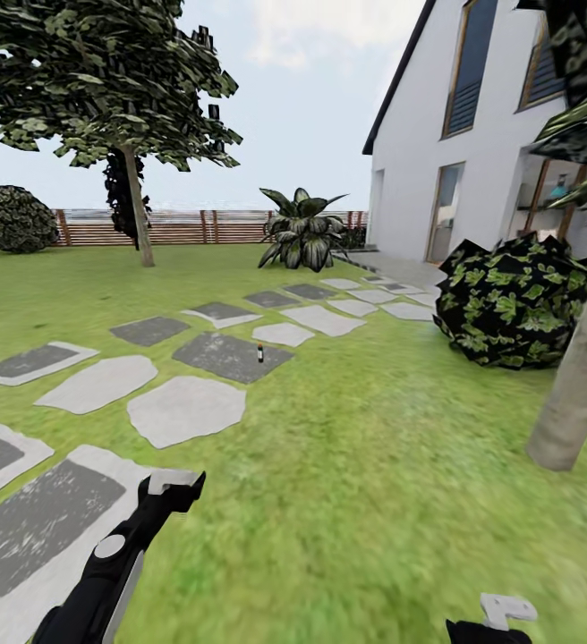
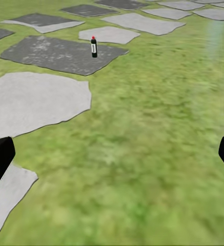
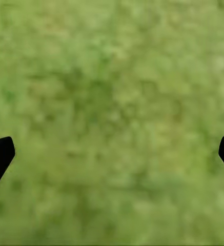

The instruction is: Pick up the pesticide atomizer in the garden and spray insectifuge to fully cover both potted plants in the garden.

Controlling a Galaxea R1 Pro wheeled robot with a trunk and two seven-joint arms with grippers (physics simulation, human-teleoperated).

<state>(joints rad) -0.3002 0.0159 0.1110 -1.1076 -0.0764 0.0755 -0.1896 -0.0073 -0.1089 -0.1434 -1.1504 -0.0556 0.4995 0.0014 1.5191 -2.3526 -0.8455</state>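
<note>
The pesticide atomizer (image 1: 259,352) is a small dark bottle standing upright on a dark grey stepping stone (image 1: 231,356) in the garden lawn, a few strides ahead of me. In the left wrist view the atomizer (image 2: 94,47) shows a red tip and a white label. My left gripper (image 1: 175,487) hovers low over the grass, open and empty, well short of the bottle, with its jaws wide apart (image 2: 112,154). My right gripper (image 3: 112,154) is open and empty over bare grass. The potted plants are out of view.
Grey stepping stones (image 1: 186,407) curve toward a white house (image 1: 472,161). A spiky long-leaved plant (image 1: 302,231) stands by the wooden fence (image 1: 177,226). A round bush (image 1: 513,300) and a pale trunk (image 1: 584,376) stand at my right, and a tree (image 1: 137,206) at back left.
</note>
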